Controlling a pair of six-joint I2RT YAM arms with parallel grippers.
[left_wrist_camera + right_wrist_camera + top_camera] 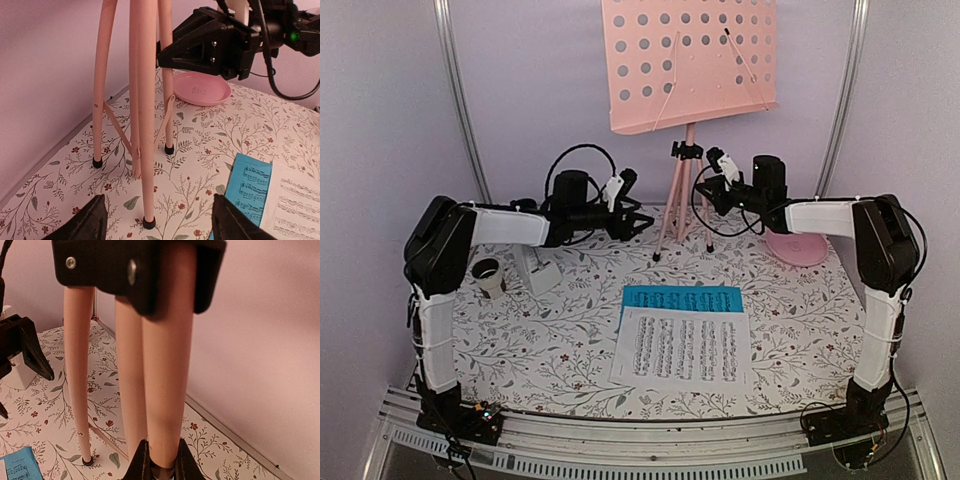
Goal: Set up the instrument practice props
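Nearest to me, the white sheet (685, 350) lies flat on the table (520, 350). It covers the near edge of the blue sheet (680, 298). A bit further off, on the left, the little white metronome (538, 272) stands just beside a cup (487, 278).

Past them, both my arms reach in at the legs of the pink music stand (682, 200). It stands upright at the far side of the table. My left gripper (159, 200) is well above the table with its jaws spread wide. The front leg (146, 125) is ahead of the gap — not touched. My right gripper (161, 442) has its jaws pressed onto another leg (167, 380), pinching it.

I think the step now is to set the stand in a good spot. The desk (690, 60) with the holes is big and sits high up, so I think the stand could tip. I should move it slowly and keep all three feet on the table. The leg looks thin and smooth, so I want a firm pinch that does not slip. The left jaws can steady the front leg. The pink plate (795, 248) lies just beside my right arm — I must not bump it.
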